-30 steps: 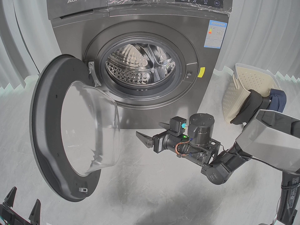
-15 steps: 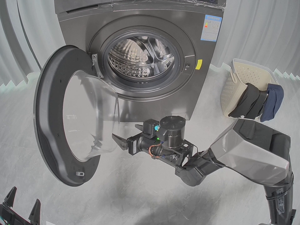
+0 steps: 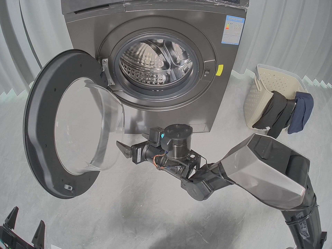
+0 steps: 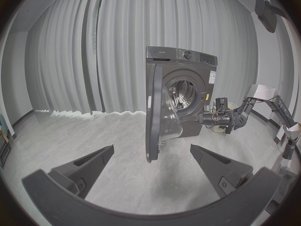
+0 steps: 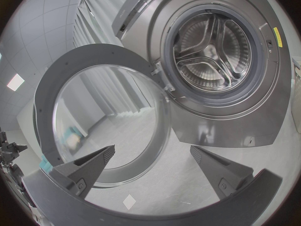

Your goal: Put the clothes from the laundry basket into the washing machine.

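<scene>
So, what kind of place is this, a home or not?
Probably a staged test room rather than a home laundry: a washing machine stands on a plain grey floor, pale curtains hang behind it, and a laundry basket with clothes sits beside it.

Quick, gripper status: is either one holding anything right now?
Left gripper: open, holding nothing.
Right gripper: open, holding nothing.

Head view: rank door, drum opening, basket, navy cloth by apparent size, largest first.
1. door
2. drum opening
3. basket
4. navy cloth
The door is nearest the camera, which inflates it.
</scene>
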